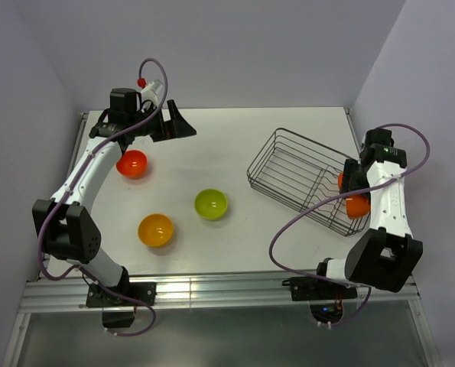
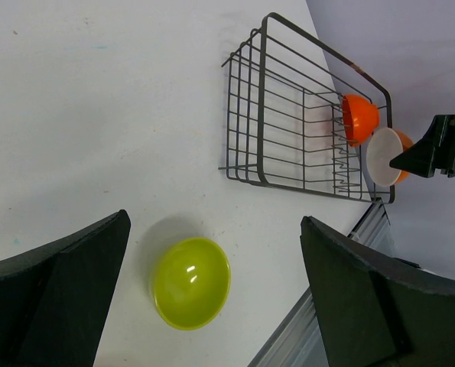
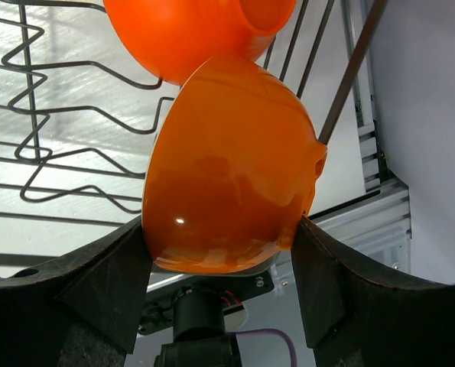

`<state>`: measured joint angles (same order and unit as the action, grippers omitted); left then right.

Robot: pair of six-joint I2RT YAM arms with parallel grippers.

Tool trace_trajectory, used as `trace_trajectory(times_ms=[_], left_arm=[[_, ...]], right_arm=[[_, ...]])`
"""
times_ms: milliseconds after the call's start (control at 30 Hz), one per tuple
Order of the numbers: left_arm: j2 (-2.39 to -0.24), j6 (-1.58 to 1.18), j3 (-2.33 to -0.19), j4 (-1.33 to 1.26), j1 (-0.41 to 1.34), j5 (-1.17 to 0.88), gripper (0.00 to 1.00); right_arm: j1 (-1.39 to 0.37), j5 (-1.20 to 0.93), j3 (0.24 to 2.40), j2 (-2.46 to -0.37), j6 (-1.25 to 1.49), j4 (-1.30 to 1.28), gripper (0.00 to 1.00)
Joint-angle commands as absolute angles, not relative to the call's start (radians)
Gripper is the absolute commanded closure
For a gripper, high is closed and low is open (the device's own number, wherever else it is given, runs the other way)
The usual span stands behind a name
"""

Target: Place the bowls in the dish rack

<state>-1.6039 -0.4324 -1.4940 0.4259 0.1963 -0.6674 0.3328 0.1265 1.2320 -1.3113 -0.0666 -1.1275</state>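
Nearest, the yellow-orange bowl and the lime green bowl sit loose on the table, not loaded. At the near right end of the dish rack, the right pincer is clamped on the held orange bowl, just beside the racked orange bowl. Farther off lies the red bowl. Beyond it the left pincer hangs wide apart and empty. Judgement: one bowl is loaded, one is going in, three are left, and nothing bars the way.

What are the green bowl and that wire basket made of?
The green bowl looks like glossy plastic: small bright highlights on a smooth, evenly coloured wall. The dish rack seems to be metal wire, dark and fairly dull, perhaps coated: thin, straight, rigid rods.
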Motion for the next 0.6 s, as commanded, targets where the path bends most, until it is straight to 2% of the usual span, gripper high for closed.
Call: trace_trajectory(times_ms=[0, 567], left_arm=[[-1.582, -0.443, -1.503, 0.385, 0.192, -0.683, 0.01], [-1.582, -0.442, -1.497, 0.368, 0.189, -0.683, 0.01]], right_arm=[[0.304, 0.184, 1.227, -1.322, -0.035, -1.08, 1.0], [0.232, 0.224, 1.174, -1.348, -0.049, -1.074, 1.0]])
